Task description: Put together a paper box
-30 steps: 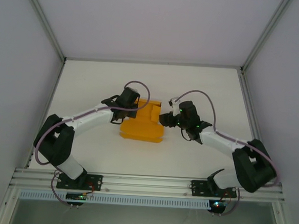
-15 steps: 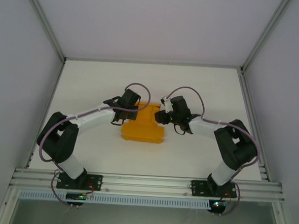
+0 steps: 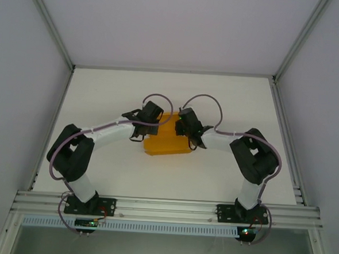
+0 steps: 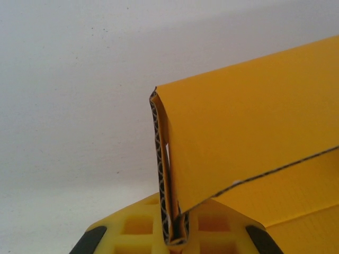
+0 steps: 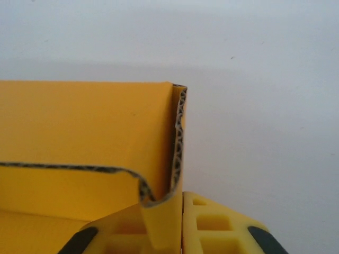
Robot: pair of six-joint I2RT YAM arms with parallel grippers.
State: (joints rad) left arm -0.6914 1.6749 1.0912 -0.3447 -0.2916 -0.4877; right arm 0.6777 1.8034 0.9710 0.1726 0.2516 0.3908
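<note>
Paper box (image 3: 167,143), half-folded, rests on the table (image 3: 228,102). The left gripper (image 4: 175,241) is clamped on the box's left wall and the right gripper (image 5: 177,233) on its right wall, each pinching doubled card. Risk: unequal pull by the 2 arms could buckle or tear a crease. The wrist views reveal the pinched corrugated edges; the top view gives only part of the box's outline.

Top view: you look down from high above the table (image 3: 234,102), near side. Wrist views: close, slanting down; all three share the box (image 3: 167,143).
</note>
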